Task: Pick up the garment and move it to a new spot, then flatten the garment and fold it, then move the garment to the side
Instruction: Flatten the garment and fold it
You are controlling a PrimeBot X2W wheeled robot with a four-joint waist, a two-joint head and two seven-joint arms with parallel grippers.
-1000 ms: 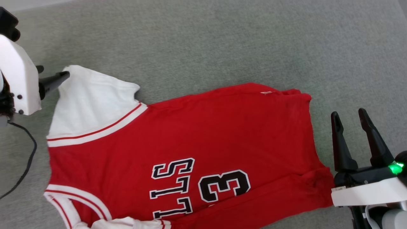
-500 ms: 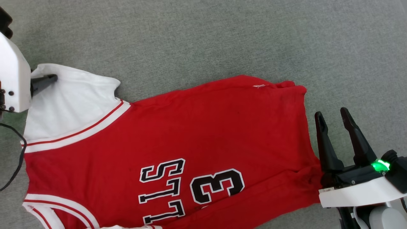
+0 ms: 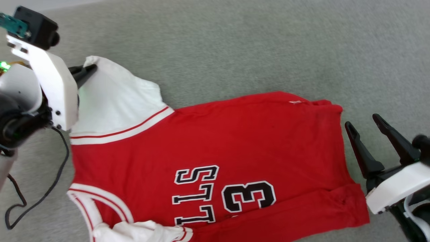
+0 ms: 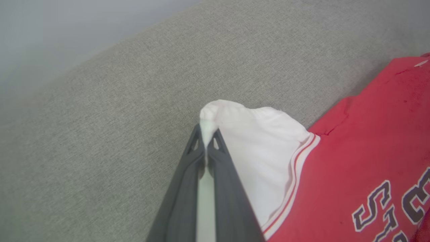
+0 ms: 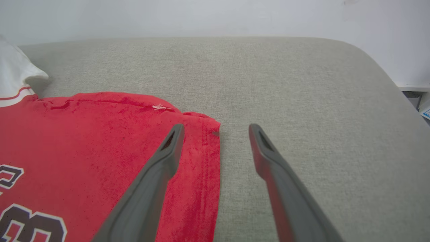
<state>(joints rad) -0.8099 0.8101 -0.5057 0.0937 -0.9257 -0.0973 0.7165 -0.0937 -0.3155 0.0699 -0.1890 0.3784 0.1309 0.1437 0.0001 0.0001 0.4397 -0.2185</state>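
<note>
Red garment (image 3: 215, 141) (white sleeves), number 3.

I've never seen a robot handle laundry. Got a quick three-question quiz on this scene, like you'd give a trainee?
1. True or false: the left gripper is shut on the jersey's white sleeve.
2. Pick one. The right gripper is: A) shut on the hem; B) open, holding nothing; C) lifting the jersey off the couch.
3. Fill in: the number printed on the jersey is ___.

Key: 1 true; 2 B; 3 is 3.
</note>
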